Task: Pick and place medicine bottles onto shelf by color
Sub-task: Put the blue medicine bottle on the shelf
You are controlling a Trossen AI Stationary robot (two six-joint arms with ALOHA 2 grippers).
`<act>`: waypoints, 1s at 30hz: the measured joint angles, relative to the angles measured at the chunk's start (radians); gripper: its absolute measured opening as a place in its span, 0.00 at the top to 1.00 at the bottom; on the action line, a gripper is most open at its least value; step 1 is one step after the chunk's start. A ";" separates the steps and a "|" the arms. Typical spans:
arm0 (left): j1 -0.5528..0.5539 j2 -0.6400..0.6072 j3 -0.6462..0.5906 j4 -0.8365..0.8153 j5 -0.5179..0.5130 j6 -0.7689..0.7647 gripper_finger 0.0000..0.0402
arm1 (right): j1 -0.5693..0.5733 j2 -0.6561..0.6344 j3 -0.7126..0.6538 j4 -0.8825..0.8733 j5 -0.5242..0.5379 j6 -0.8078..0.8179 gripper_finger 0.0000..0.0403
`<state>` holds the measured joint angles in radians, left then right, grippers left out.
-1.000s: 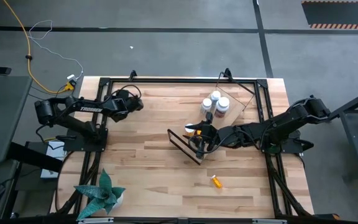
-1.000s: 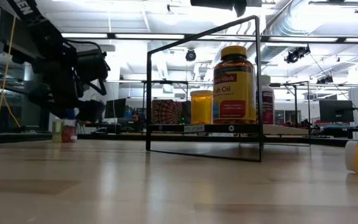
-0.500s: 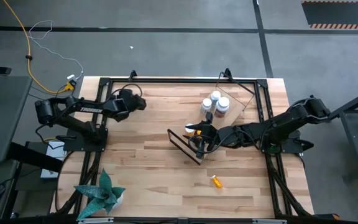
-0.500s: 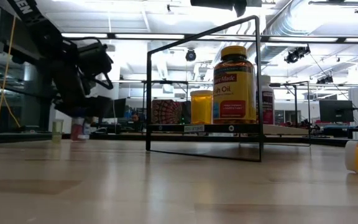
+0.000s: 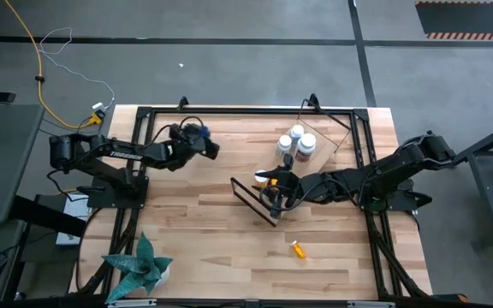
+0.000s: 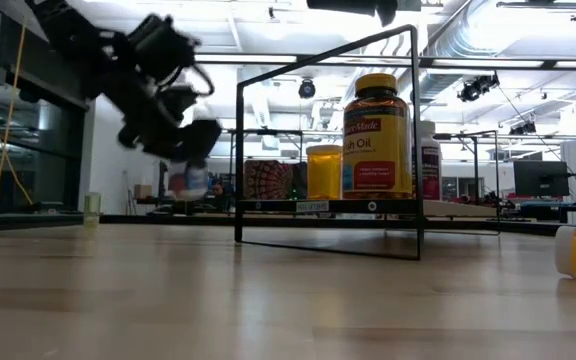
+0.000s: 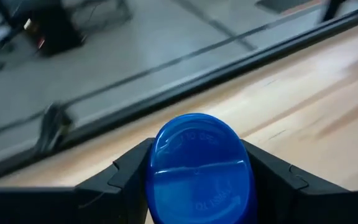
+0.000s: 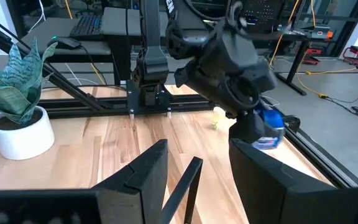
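My left gripper (image 5: pixel 202 145) is shut on a blue bottle (image 7: pixel 197 169) with a white label, above the table's far left part; it also shows in the low view (image 6: pixel 189 181) and the right wrist view (image 8: pixel 268 131). The shelf (image 5: pixel 315 141) stands mid-table and carries several white bottles (image 5: pixel 295 142) and an amber bottle with a yellow cap (image 6: pixel 376 135). A small orange bottle (image 5: pixel 299 249) lies on its side on the tabletop. My right gripper (image 8: pixel 194 171) is open over the shelf's near left end, its fingers either side of a black wire (image 8: pixel 188 180). My left gripper pinches the blue bottle between its two fingers (image 7: pixel 129 171), one on each side of its upper part (image 7: pixel 160 180) just below the cap. The fingers slant down from the table's left. The bottle hangs below them, clear of the table.
A potted plant (image 5: pixel 142 265) stands at the near left corner. A black frame (image 5: pixel 246 109) runs round the table's edges. Bare tabletop lies between my left gripper and the shelf, and along the near side.
My left gripper has risen and gone toward the table's right edge, toward the shelf, carrying the blue bottle. The bottle, low by the table a second ago, now hangs lifted clear.
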<state>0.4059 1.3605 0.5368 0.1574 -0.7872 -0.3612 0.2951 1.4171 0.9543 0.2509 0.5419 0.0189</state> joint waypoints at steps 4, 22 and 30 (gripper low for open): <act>-0.024 0.000 0.114 0.023 0.033 0.160 0.52 | 0.000 -0.006 0.000 -0.002 0.000 0.000 0.59; -0.048 0.326 0.594 0.004 0.716 0.418 0.52 | 0.131 -0.084 0.000 -0.001 0.009 -0.088 0.59; -0.093 0.548 0.776 0.011 0.687 0.481 0.52 | 0.144 -0.084 0.000 0.009 0.012 -0.098 0.59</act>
<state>0.3124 1.9090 1.3132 0.1687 -0.1002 0.1198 0.4393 1.3331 0.9543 0.2600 0.5537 -0.0795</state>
